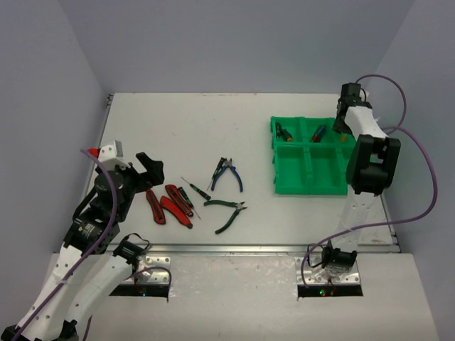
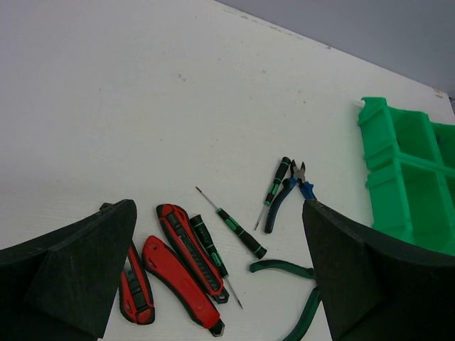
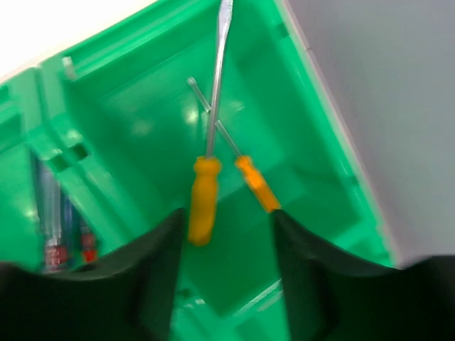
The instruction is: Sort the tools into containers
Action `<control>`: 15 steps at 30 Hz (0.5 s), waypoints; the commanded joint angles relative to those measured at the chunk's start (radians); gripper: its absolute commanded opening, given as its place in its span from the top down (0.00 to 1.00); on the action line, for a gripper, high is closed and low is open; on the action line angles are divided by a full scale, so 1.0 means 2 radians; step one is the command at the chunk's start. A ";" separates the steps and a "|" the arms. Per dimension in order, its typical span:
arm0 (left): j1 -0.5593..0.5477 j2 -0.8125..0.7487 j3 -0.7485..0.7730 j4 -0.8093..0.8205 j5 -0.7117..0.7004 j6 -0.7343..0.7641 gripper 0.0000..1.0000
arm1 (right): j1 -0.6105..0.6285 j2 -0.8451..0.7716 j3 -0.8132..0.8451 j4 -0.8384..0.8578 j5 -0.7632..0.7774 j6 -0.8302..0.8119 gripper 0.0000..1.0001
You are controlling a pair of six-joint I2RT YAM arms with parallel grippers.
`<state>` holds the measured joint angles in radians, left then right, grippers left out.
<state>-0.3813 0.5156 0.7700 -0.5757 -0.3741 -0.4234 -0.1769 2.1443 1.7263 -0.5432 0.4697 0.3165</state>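
My right gripper [image 1: 343,128] hangs over the far right compartment of the green tray [image 1: 311,186]. In the right wrist view its jaws [image 3: 227,227] stand apart. A yellow-handled screwdriver [image 3: 203,199] lies loose beside the left finger, crossing a second yellow one [image 3: 256,181] on the compartment floor. My left gripper [image 1: 151,170] is wide open above three red-handled cutters [image 1: 170,204] at the table's left. In the left wrist view the cutters [image 2: 186,245] lie between the fingers, beside thin green-and-black screwdrivers [image 2: 238,231], blue-handled pliers [image 2: 284,202] and green-handled pliers [image 2: 298,298].
Other far-row compartments of the tray hold small screwdrivers [image 1: 284,132] and a red and blue tool [image 1: 319,132]. The tray's near row [image 1: 327,170] shows bare floor. The table's right edge [image 1: 387,213] runs close beside the tray. Grey walls enclose the table.
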 commanded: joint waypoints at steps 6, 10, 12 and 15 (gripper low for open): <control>-0.003 0.008 0.000 0.025 0.005 0.007 0.00 | 0.011 -0.126 -0.010 -0.021 -0.061 0.030 0.41; -0.003 0.017 0.002 0.022 -0.004 0.005 0.00 | 0.072 -0.209 -0.074 0.010 -0.106 0.028 0.38; -0.003 0.021 0.003 0.020 -0.009 0.004 0.00 | 0.149 -0.247 -0.120 0.027 -0.110 0.020 0.36; -0.002 0.026 0.003 0.019 -0.013 0.004 0.00 | 0.247 -0.267 -0.181 0.051 -0.127 0.023 0.35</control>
<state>-0.3813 0.5555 0.7700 -0.5720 -0.3800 -0.4230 0.1034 1.6528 1.4906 -0.5097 0.3041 0.3594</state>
